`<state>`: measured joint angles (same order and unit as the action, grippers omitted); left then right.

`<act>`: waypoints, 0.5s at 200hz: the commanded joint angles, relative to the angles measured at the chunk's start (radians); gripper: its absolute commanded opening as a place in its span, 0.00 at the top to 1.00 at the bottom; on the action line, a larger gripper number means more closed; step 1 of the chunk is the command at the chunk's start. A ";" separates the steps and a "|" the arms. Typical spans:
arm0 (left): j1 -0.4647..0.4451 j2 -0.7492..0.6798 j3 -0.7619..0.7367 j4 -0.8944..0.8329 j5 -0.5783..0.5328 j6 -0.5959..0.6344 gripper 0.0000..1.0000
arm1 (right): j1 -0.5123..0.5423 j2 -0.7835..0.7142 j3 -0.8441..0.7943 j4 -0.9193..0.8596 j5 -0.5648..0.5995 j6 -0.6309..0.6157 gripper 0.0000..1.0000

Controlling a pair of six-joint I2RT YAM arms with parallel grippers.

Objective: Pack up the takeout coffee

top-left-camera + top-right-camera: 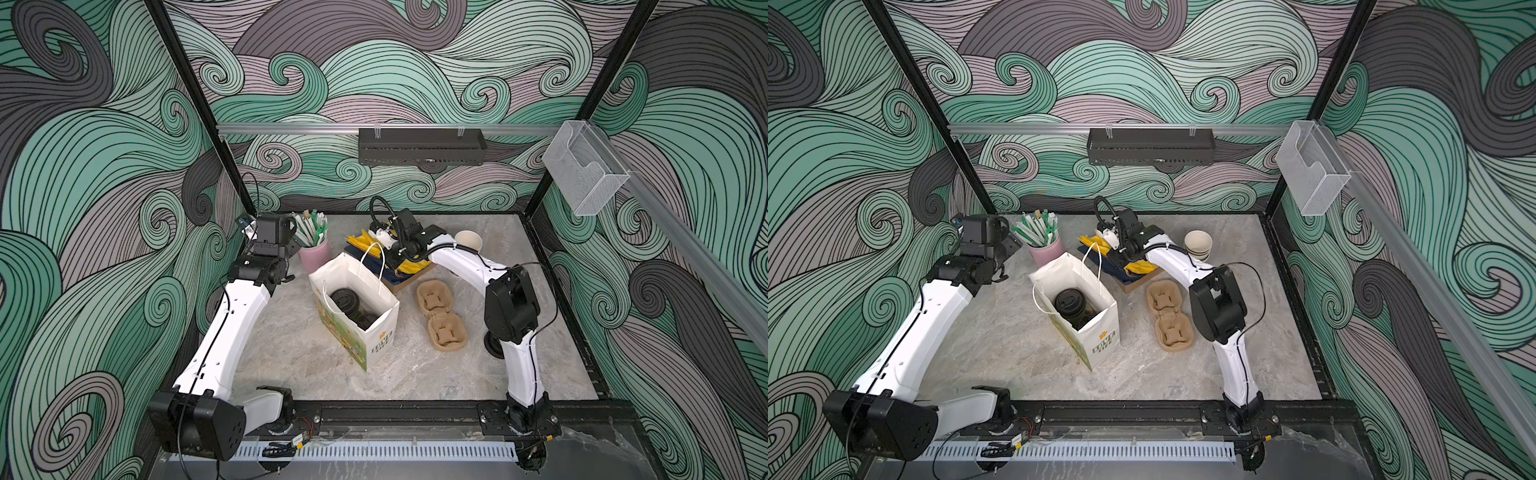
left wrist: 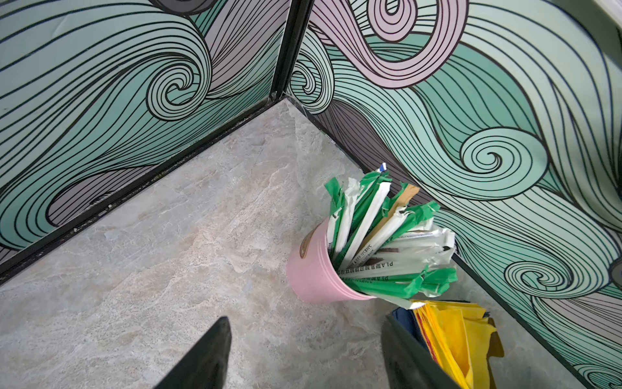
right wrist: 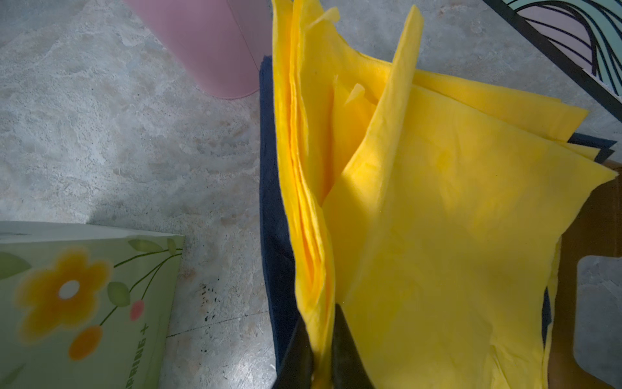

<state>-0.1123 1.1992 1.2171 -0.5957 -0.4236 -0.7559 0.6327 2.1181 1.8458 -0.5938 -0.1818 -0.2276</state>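
Table (image 1: 291,353) ×1. Paper bag (image 1: 376,332) ×1, open. Pulp carrier (image 1: 440,316) ×1, two wells. Yellow napkins (image 3: 437,235), stack ×1, clenched in right tool (image 3: 321,315). Pink cup (image 2: 313,269) ×1, holding straws (image 2: 380,235). Takeout coffee (image 1: 1070,302) inside bag, lid up. Left tool (image 2: 304,326) released, empty.

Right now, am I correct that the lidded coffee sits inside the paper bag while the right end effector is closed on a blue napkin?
Not quite: the right wrist view shows the right end effector closed on a yellow napkin, not a blue one. The lidded coffee does sit inside the paper bag.
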 commanded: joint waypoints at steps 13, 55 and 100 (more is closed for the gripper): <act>0.005 -0.093 -0.066 0.030 -0.020 -0.018 0.28 | 0.008 -0.078 -0.111 -0.013 0.013 -0.054 0.89; 0.005 -0.152 -0.142 0.060 -0.028 -0.001 0.28 | 0.010 -0.080 -0.180 0.022 -0.007 -0.090 0.77; 0.005 -0.163 -0.144 0.069 0.009 0.021 0.28 | -0.010 -0.127 -0.139 0.029 -0.156 0.073 0.41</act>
<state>-0.1123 1.0542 1.0653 -0.5480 -0.4320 -0.7616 0.6395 2.0480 1.6814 -0.5858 -0.2173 -0.2440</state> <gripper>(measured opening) 0.718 0.546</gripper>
